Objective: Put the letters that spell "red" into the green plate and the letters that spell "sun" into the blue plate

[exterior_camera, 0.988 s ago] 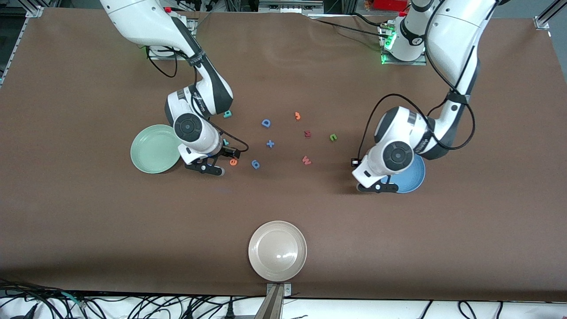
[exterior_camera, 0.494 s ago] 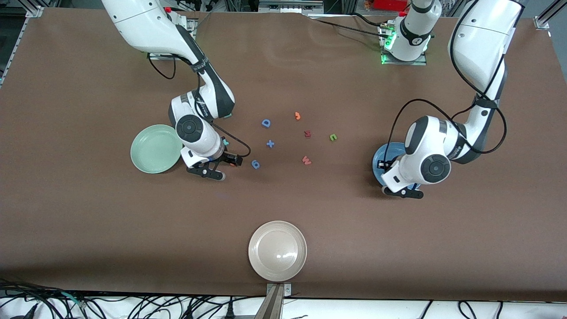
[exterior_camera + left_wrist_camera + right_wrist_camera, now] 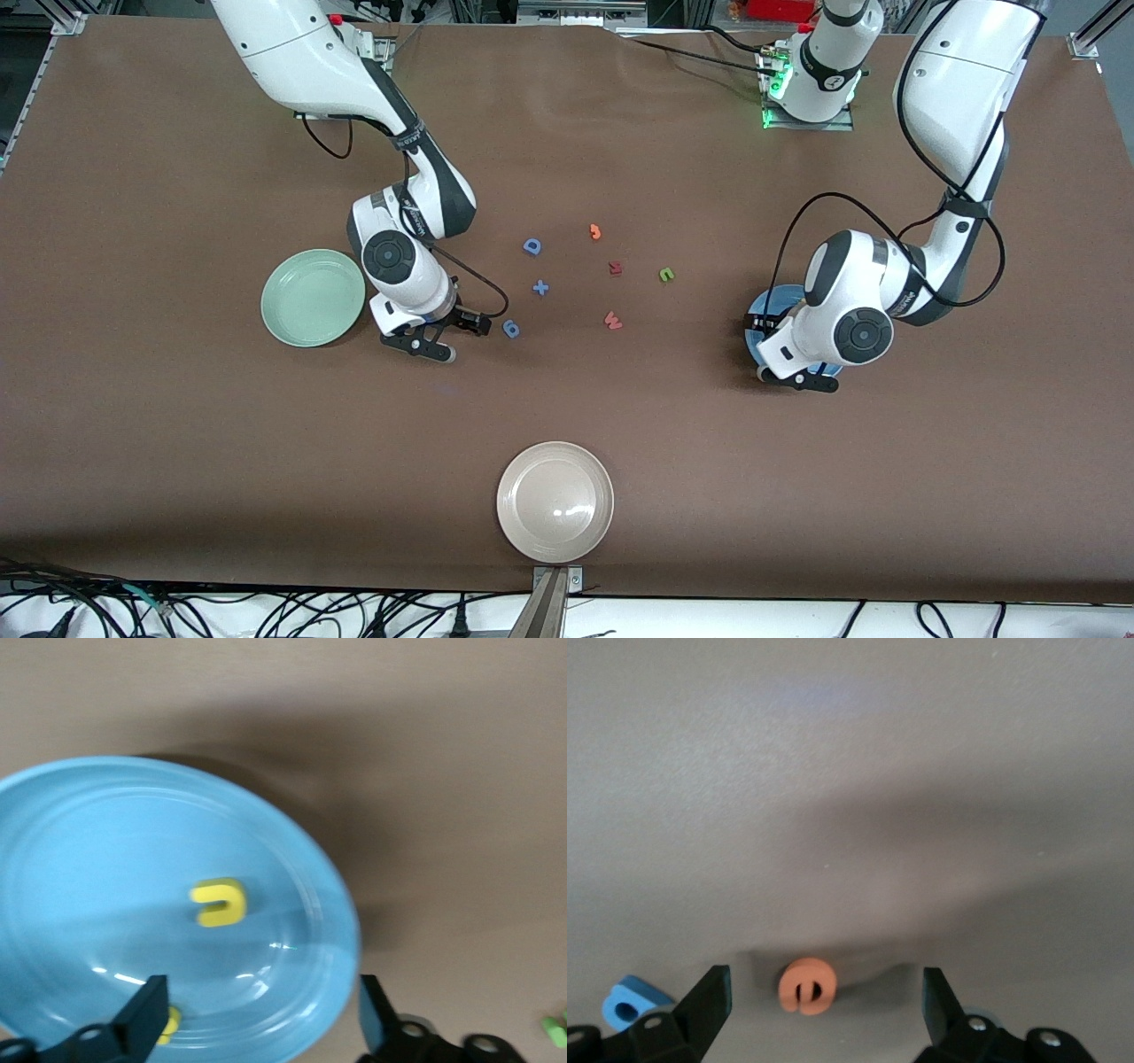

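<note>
My right gripper (image 3: 423, 341) hangs open just beside the pale green plate (image 3: 312, 297), which has nothing in it. Between its fingers the orange "e" (image 3: 806, 985) lies flat on the table, untouched. The right arm hides the teal "r" and "d". My left gripper (image 3: 797, 379) is open over the blue plate (image 3: 80, 842), with nothing held. A yellow "u" (image 3: 219, 903) lies in that plate, and a second yellow letter (image 3: 170, 1025) peeks out beside one finger. The green "n" (image 3: 666, 275) lies on the table, toward the right arm from the blue plate.
Loose letters lie mid-table: a blue "D" (image 3: 532, 246), an orange "3"-like piece (image 3: 595, 232), a dark red piece (image 3: 615, 267), a red "w" (image 3: 612, 321), a blue plus (image 3: 540, 287) and a blue "6" (image 3: 511, 329). A beige plate (image 3: 555, 501) sits near the front edge.
My left gripper has swung over the blue plate and opened. My right gripper has shifted over the orange "e", which it now covers in the front view.
</note>
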{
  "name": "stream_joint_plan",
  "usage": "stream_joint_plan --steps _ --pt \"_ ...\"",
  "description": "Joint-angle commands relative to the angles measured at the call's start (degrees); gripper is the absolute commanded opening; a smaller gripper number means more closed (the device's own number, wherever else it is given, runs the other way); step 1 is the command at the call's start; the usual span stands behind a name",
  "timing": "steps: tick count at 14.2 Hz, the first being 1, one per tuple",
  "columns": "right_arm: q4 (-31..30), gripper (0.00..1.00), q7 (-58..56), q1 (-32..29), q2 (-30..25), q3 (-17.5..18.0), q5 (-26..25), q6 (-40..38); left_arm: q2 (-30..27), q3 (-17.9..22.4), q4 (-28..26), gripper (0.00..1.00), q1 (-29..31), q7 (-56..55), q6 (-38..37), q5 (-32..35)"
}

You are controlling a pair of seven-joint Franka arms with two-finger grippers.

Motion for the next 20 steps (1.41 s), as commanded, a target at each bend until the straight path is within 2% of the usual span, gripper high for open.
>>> stream_joint_plan --steps 1,3,5,7,9,12,13,16,20 --pt "1.38 0.94 1.56 1.45 1.26 -0.33 0.59 0.65 -1.66 -4.6 -0.81 1.0 -0.39 -8.71 -1.51 1.02" --pt "1.38 0.91 1.56 1.53 1.78 -0.42 0.41 0.73 -1.57 -8.47 -1.51 1.0 -0.48 -16.64 -1.52 1.2" --pt "1.29 0.86 1.56 1.45 1.87 -0.42 0.23 0.65 -1.66 -11.81 -2.22 1.0 -0.65 -18.51 -1.52 1.28" --pt "1.29 0.74 1.13 1.27 1.87 -0.59 0.06 0.47 -1.31 -12.97 -2.57 1.0 -1.79 -25.43 -1.08 1.37" --pt "1.29 0.55 1.04 1.27 1.79 -0.59 -0.03 0.47 -0.34 -12.88 -3.36 1.0 -3.03 -28.78 0.4 1.37" --pt "1.29 0.18 0.95 1.18 1.7 -0.59 -0.03 0.29 -0.25 -12.97 -9.58 0.99 -3.38 -36.17 9.96 1.37" --pt "1.29 0.09 0.86 1.18 1.61 -0.59 -0.03 0.29 -0.34 -12.97 -11.08 0.99 -3.55 -37.31 11.91 1.37" --pt "1.29 0.04 0.25 0.92 0.21 -1.47 -0.03 -0.32 -0.34 -12.97 -12.5 0.98 -4.61 -40.92 14.03 1.37" --pt "1.82 0.04 -5.62 0.83 -6.37 -5.85 0.14 -13.64 -0.16 -12.97 -12.5 0.87 -5.31 -43.56 14.21 1.29"
